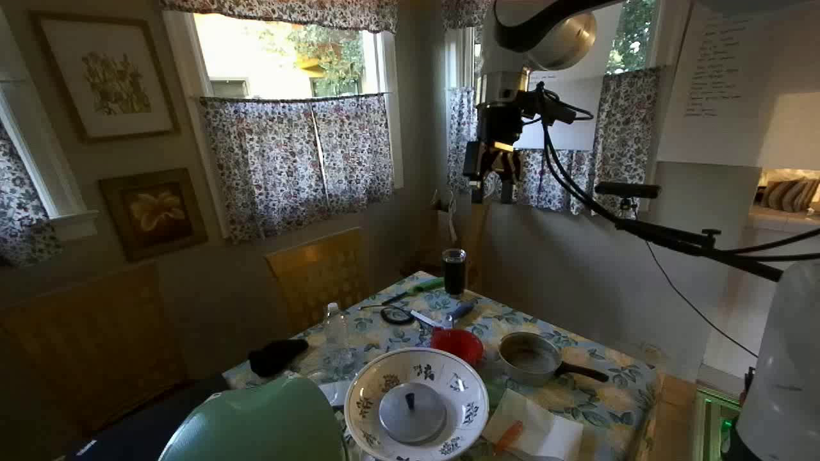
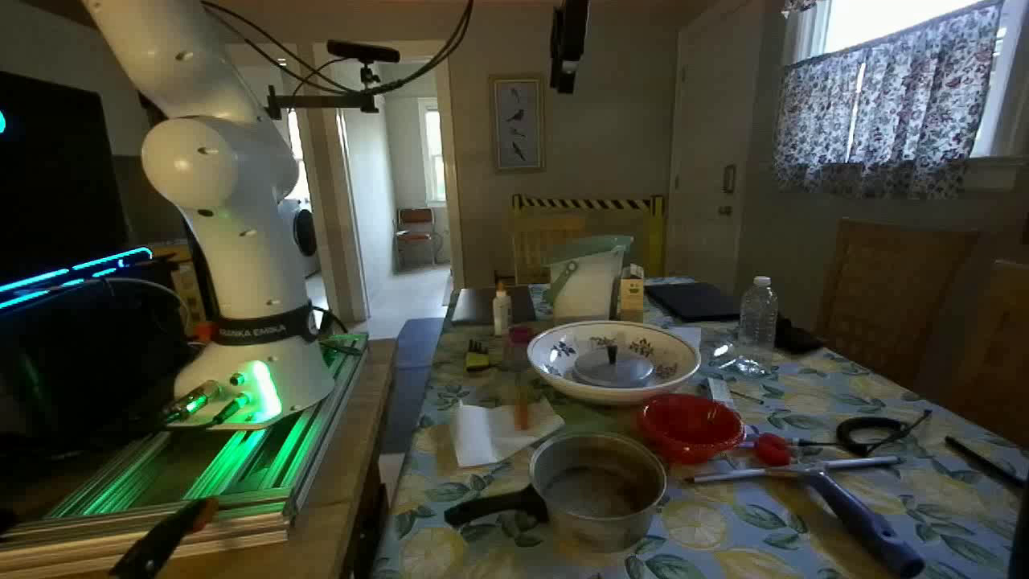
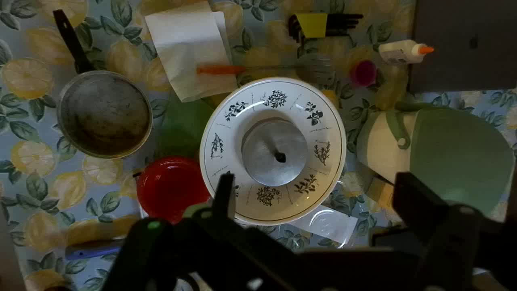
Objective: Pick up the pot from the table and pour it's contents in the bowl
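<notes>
The claw [image 1: 492, 193] hangs high over the bench [image 2: 723, 527], well apart from the things on it, its fingers [image 3: 223, 196] spread wide. The pot [image 3: 105, 115] stands upright on the bench, its handle [image 3: 72, 42] aimed at the edge beside the arm's base [image 2: 241, 362] and stopping short of that edge. A strip of cloth [image 3: 34, 155] separates the pot from the white paper [image 3: 190, 44]; a narrower one parts it from the red cup [image 3: 171, 188]. The cup sits right by the rim of the bowl [image 3: 331, 121]; whether they touch, I cannot tell. On the bowl's far side from the pot, a green bin [image 3: 460, 157] stands near.

The pot is round, dull metal, stained brownish inside, with a straight dark handle. The bowl is wide, white and glossy, its broad rim printed with dark sprigs inside a fine line. In its hollow rests a matte grey metal lid [image 3: 264, 163] with a black knob. The cloth carries lemons and leaves on pale blue. An orange-handled utensil [image 3: 220, 69] lies partly across the paper.
</notes>
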Robot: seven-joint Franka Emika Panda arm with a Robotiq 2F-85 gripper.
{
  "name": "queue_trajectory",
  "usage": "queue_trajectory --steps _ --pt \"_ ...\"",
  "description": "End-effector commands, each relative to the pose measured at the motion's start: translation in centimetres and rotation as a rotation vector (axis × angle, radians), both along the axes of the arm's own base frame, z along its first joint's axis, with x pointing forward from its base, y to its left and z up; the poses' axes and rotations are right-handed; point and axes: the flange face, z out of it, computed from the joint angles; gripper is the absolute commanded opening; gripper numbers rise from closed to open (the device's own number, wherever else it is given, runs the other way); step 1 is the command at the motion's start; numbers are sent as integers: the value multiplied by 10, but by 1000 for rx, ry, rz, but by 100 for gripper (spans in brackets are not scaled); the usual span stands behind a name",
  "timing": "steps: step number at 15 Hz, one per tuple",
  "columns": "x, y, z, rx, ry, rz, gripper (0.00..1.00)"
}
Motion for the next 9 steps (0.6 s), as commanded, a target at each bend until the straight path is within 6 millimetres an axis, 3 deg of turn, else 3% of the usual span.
queue_trajectory --steps 1,6,9 --pt "0 0 1 0 1 0 100" --pt "0 0 1 0 1 0 100" --pt "-2 -8 -21 -8 21 14 100"
